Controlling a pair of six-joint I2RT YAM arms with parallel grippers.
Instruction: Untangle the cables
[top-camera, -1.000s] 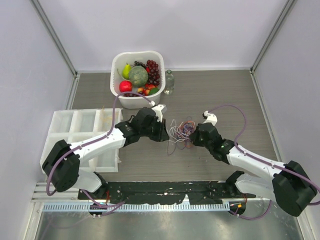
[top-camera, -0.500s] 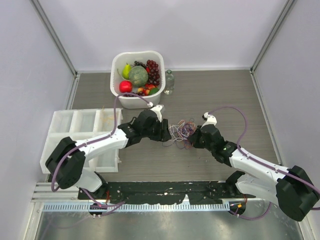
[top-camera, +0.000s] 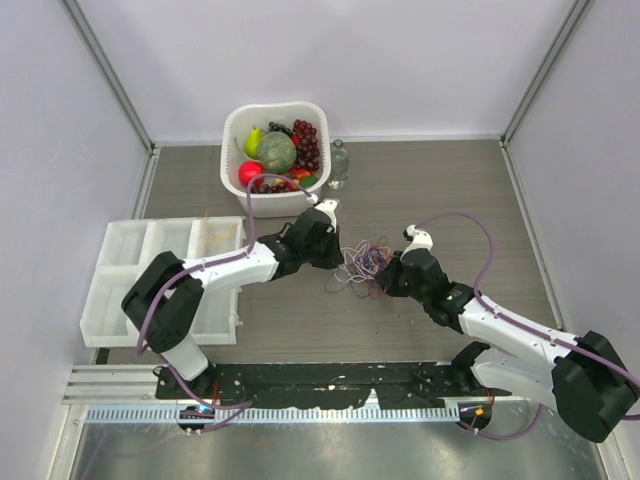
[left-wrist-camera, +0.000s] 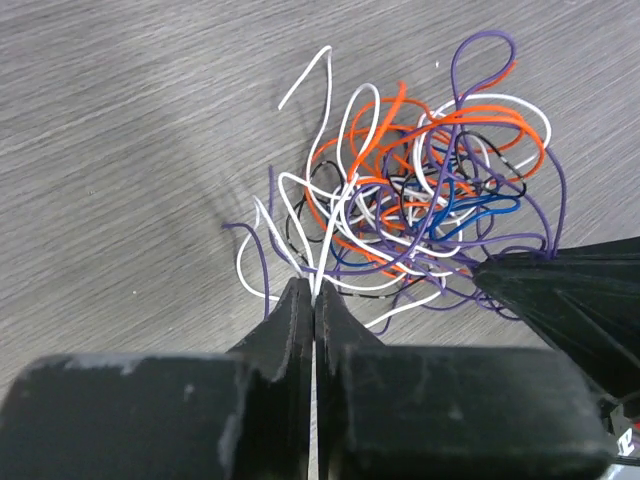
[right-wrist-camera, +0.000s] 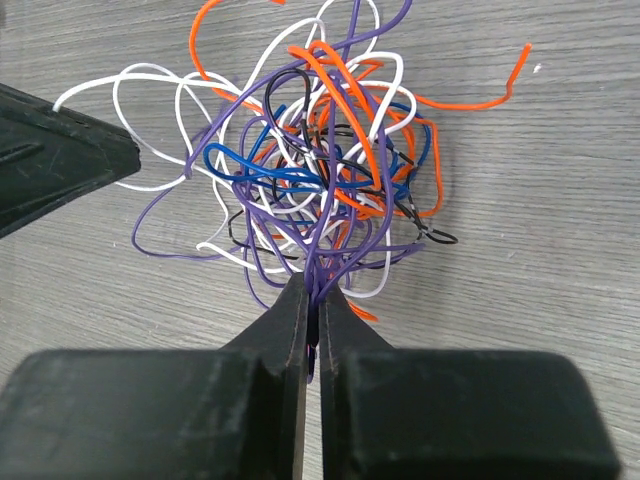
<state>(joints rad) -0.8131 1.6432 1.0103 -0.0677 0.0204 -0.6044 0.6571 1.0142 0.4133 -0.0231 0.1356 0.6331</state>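
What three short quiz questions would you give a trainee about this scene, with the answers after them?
1. True or false: the right gripper is shut on purple strands of the cables.
2. Which colour of strand does the left gripper pinch? A white, B blue, C green.
3. Fill in: the white basket behind the tangle holds ____.

Key: 1 true; 2 A; 3 fruit.
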